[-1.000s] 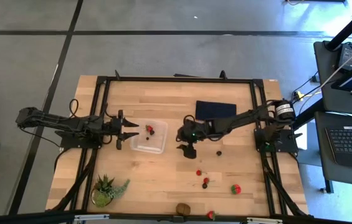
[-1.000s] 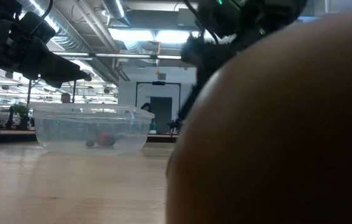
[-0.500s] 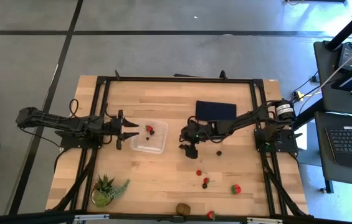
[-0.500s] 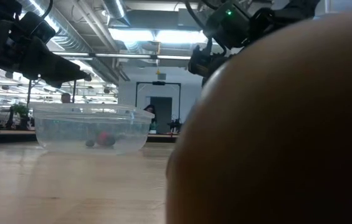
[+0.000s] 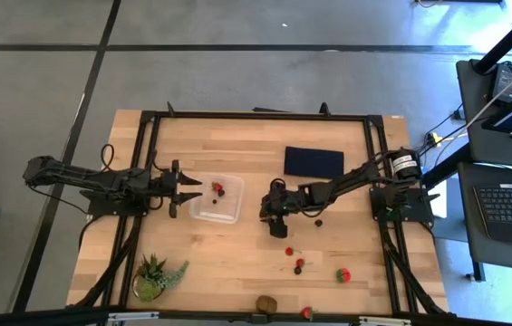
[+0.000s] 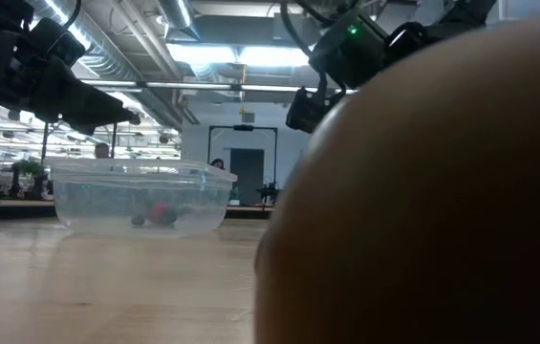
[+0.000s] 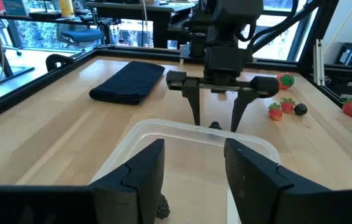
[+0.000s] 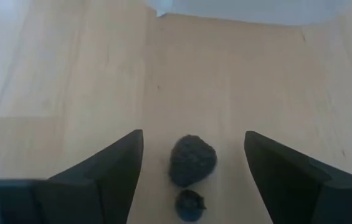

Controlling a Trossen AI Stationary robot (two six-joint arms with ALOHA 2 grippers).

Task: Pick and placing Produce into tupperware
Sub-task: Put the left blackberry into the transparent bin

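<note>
Bumpy dark berry [image 8: 192, 160] (rounded, matte)

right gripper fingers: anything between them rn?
Yes: a dark berry sits on the table between the open right gripper fingers, untouched, a smaller dark bit beside it. Right wrist view shows it.

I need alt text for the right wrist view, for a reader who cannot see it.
The right gripper is open, its two dark fingers on either side of a dark berry on the wooden table. A corner of the clear container shows beyond.
</note>
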